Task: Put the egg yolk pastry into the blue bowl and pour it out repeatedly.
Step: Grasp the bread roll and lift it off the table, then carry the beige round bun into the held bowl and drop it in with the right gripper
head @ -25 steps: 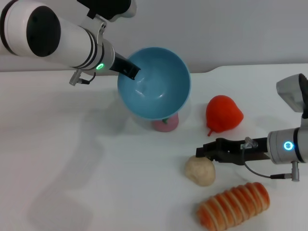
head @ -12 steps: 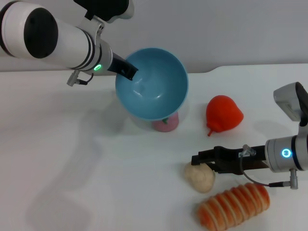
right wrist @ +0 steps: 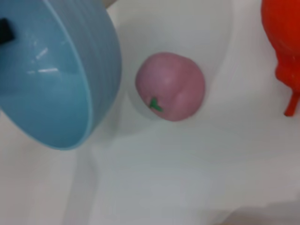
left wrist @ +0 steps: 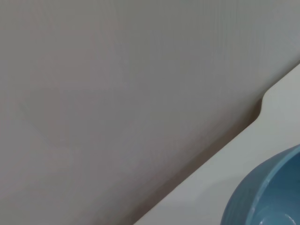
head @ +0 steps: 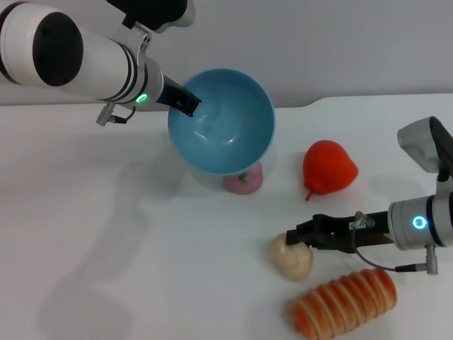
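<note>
— Right end effector point(head: 296, 239): where is it placed, and is anything held?

— It is seen low over the counter point(head: 106, 269) at the near right, its dark fingers brought against the top of the egg yolk pastry point(head: 293, 259). Whether the fingers are closed on the pastry cannot be told from the head view; the tips merge with the pastry's upper edge. The pastry itself is judged to be resting on the counter, just beside the orange ridged bread roll point(head: 345, 302) lying nearer the front.

— And the receiving vessel?

— Farther back, the blue bowl point(head: 221, 120) is gripped by its rim in the left end effector point(head: 186, 103), clamped shut on the edge, and is held raised and tilted with its opening turned toward the pastry side. Nothing is seen inside it. A pink ball point(right wrist: 170, 86) with a green mark is partly hidden beneath it, and a red pear-shaped fruit point(head: 328, 167) sits between bowl and pastry, off to the right.

— How much of the task is judged done?

— The bowl is presented and empty, so the present placing is not yet made. Still required are a secure grasp, a lift, a carry across to the bowl, a release, then the pouring out.
</note>
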Controlling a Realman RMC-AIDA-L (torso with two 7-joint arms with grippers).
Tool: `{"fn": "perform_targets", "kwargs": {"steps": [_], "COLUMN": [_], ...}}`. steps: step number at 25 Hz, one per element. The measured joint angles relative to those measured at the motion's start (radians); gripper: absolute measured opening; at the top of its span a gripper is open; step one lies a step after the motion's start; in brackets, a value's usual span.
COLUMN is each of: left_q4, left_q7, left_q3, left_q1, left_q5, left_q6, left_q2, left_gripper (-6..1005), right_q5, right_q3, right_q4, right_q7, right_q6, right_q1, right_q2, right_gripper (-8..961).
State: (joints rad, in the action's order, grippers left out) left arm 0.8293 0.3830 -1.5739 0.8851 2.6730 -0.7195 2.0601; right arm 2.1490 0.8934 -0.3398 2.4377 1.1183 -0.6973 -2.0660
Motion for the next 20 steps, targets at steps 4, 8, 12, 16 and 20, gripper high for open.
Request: {"fn": "perform_targets", "kwargs": {"steps": [4,8,12,16,20], "left_q4": [-0.002,-0.005,-0.001,0.003,0.005], "left_q7": [0.005,0.008,0.008,0.008,0.005], "left_q3": [0.0,0.0,0.006,0.04,0.06], "left_q1": [0.0,-0.003,-0.014,-0.018,-0.019], "left_q5": [0.001,0.001,0.0,-0.006,-0.007], "left_q6": [0.005,0.012,0.023,0.032,0.033], "left_q2": [0.0,0.001,0.003,0.005,0.006], "left_gripper": [0,-1,-1,-1,-1], "right_q5": [-0.027,-0.161,-0.209,-0.213,-0.246], "right_q3": [-0.003,0.002,0.004,0.003,-0.001], "right_q4": [-0.043,-0.086,-0.155,-0.211,-0.245], "right_q7": [-0.021,-0.125,-0.162,-0.171,-0.192], "right_q6": [0.033,0.108,0.164,0.179,0.165], "right_q1": [0.014,0.033,0.039,0.027,0.017], "right_q2": [-0.005,-0.004,-0.001,-0.001,-0.001], "right_gripper": [196,140,106,78,55]}}
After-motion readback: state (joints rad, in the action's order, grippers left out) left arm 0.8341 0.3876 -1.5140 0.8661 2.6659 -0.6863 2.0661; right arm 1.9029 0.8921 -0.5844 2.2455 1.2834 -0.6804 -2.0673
